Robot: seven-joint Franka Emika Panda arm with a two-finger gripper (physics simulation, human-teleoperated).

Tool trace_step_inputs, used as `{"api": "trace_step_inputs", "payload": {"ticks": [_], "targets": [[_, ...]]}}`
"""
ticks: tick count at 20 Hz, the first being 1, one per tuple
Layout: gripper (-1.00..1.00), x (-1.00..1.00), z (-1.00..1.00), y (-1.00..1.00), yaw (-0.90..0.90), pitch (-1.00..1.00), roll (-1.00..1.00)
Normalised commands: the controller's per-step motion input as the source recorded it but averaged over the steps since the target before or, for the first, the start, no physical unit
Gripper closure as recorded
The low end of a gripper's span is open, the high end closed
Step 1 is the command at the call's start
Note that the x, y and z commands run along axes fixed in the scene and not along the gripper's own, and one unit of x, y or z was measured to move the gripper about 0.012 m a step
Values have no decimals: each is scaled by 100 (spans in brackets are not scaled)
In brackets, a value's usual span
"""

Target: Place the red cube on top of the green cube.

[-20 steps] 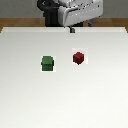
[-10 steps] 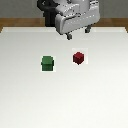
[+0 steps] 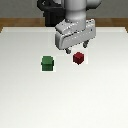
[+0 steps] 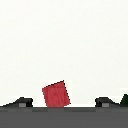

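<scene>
Approach step: gripper (image 3: pixel 75 48), jaws spread and empty, hovers just above the red cube (image 3: pixel 78 58) on the table (image 3: pixel 30 100), green cube (image 3: pixel 47 63) nearby; next, descend and close.

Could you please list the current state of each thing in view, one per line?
red cube: resting on the table, ungrasped, below the gripper
green cube: on the table, apart from the red cube, nothing on top
gripper: open, above the red cube
</scene>
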Motion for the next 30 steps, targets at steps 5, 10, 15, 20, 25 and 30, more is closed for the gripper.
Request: {"api": "trace_step_inputs", "payload": {"ticks": [5, 10, 15, 20, 25, 30], "targets": [[-100, 0, -40, 20, 0, 0, 0], [-100, 0, -60, 0, 0, 0, 0], [100, 0, 0, 0, 0, 0, 0], [100, 0, 20, 0, 0, 0, 0], [100, 0, 60, 0, 0, 0, 0], [100, 0, 100, 0, 0, 0, 0]]}}
